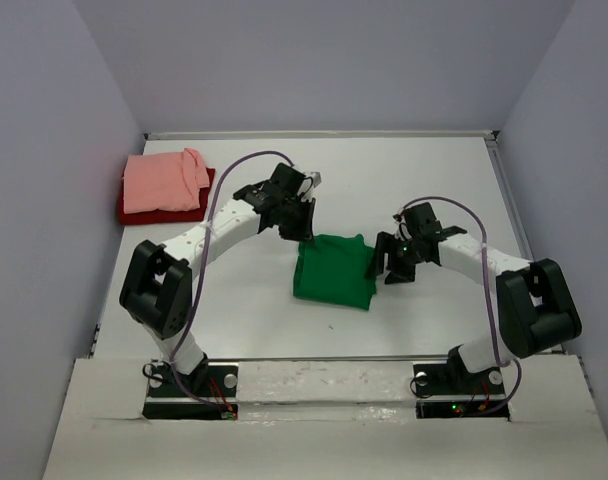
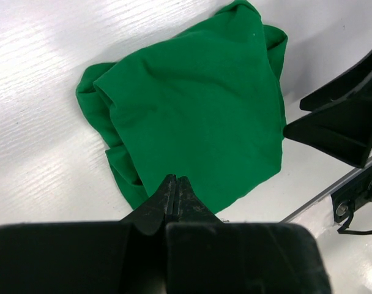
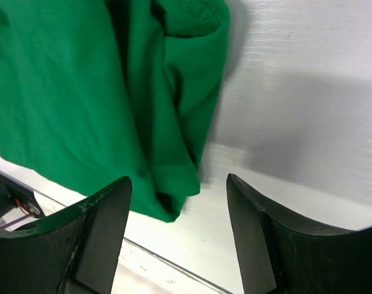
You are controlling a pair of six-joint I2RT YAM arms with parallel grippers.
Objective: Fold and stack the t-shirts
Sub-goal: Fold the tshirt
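Covering red shirt (image 1: 162, 216): pink shirt (image 1: 162, 182) | left tool (image 2: 175, 187) shut above green shirt (image 1: 332, 270)

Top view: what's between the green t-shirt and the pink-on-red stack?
The left arm crosses that stretch, ending in the shut left gripper at the far edge of the green t-shirt; otherwise bare table. The top view shows it.
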